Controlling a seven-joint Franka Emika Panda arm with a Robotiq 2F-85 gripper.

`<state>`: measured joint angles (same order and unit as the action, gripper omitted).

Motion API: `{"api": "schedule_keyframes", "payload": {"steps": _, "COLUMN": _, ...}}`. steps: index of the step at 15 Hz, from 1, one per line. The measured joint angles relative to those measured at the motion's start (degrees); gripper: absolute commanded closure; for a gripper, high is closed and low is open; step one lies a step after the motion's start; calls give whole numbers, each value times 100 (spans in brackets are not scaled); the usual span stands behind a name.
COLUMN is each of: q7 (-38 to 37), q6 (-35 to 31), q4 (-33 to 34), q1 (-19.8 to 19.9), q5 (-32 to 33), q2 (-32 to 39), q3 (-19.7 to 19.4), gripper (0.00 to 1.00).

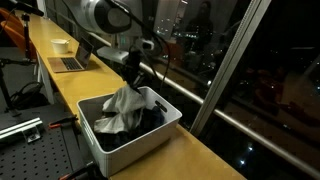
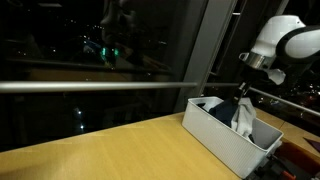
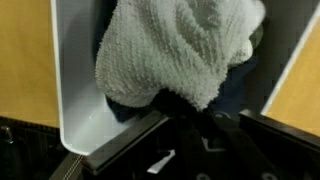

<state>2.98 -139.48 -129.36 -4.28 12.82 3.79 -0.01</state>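
Observation:
My gripper (image 1: 130, 78) is shut on a light grey terry towel (image 1: 122, 103) and holds it over a white rectangular bin (image 1: 160, 135). The towel hangs from the fingers, and its lower part drapes into the bin onto dark clothes (image 1: 150, 120). In an exterior view the gripper (image 2: 243, 92) holds the towel (image 2: 243, 116) above the bin (image 2: 220, 135). In the wrist view the towel (image 3: 180, 50) fills the top of the picture, with the bin wall (image 3: 75, 80) beside it. The dark fingers (image 3: 195, 122) are plainly visible below the cloth.
The bin stands on a long wooden counter (image 1: 200, 155) along a large dark window (image 2: 100, 60) with a metal rail. A laptop (image 1: 70, 63) and a small white bowl (image 1: 60, 45) sit further along the counter. A perforated metal board (image 1: 30, 150) lies beside the counter.

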Motion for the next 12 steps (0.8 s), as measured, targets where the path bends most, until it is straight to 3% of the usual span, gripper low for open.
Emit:
{"api": "schedule_keyframes", "payload": {"steps": 5, "q7": -105, "q6": 1274, "q4": 695, "q1": -375, "q5": 642, "q2": -779, "q3": 633, "gripper": 97}}
{"api": "schedule_keyframes", "payload": {"steps": 12, "q7": -155, "q6": 3082, "q4": 2501, "q1": -985, "q5": 1554, "q2": -816, "q3": 1642, "gripper": 97}}
